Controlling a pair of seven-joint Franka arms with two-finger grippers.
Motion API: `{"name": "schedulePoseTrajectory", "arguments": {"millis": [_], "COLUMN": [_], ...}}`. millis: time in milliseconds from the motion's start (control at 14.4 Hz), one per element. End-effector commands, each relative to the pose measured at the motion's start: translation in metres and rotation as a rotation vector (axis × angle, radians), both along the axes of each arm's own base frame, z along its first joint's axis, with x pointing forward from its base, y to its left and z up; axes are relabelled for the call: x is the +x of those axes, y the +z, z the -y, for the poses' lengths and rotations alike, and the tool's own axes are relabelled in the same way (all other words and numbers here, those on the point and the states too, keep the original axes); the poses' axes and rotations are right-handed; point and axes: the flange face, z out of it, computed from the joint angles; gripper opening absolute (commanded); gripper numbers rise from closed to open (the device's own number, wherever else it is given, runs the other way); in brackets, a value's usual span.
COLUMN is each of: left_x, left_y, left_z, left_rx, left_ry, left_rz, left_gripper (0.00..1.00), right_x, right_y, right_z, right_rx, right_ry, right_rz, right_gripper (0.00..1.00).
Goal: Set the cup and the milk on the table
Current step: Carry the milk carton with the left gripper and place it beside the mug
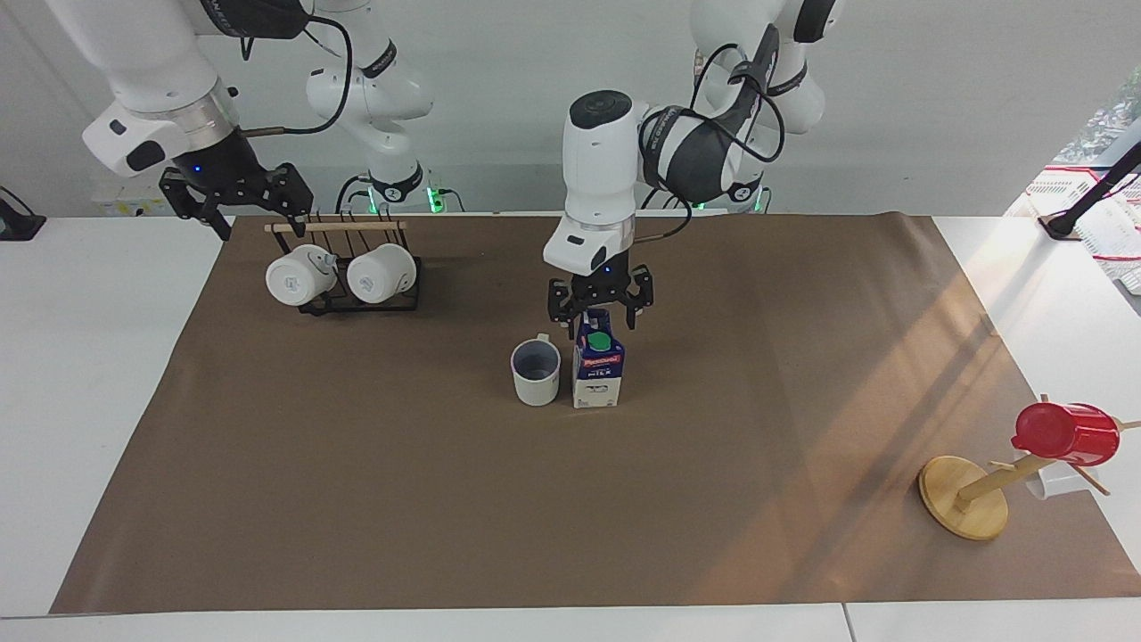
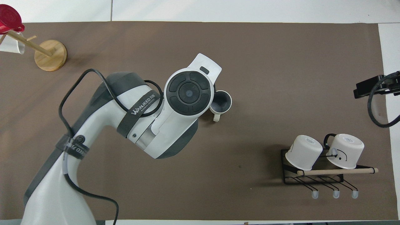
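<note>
Left tool (image 1: 599, 314) over brown-papered table (image 1: 357, 499)

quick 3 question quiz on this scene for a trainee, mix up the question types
1. True or false: the small blue and white gable-top milk carton stands upright on the brown paper sheet.
2. Which sits beside the carton, toward the right arm's end of the table? A) glossy red cup B) small off-white mug with grey-blue inside C) wooden stand base
3. Fill in: the left end effector is ___ around the carton's top, fingers spread, while the right end effector waits off to the side of the black wire mug rack.

Key: 1 true; 2 B; 3 open
</note>
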Motion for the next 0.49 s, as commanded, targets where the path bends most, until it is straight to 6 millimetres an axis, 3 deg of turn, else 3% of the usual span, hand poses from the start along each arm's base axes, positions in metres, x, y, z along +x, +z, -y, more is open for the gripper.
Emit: {"name": "schedulePoseTrajectory", "arguments": {"millis": [0,208,416], "left_x": [-0.007,-0.011,0.006], "left_y": [0.035,0.048,0.058], "left_z": [-0.055,-0.117,-0.188], "left_rx": [0.026,0.028,0.033], "left_ry": [0.037,-0.002,-0.064], "left_rz": [0.016,-0.013,-0.095], "left_gripper": [1.00,1.00,1.00], "right_x": [-0.003,-0.003,-0.003], "right_y": [-0.002,-0.001,0.001], "right_z": [0.001,0.001,-0.005], "right_rx": [0.014,0.008,-0.011], "right_ry": [0.005,0.010,0.024], "right_rz": [0.006,0.008,0.004], "right_gripper": [1.00,1.00,1.00]}}
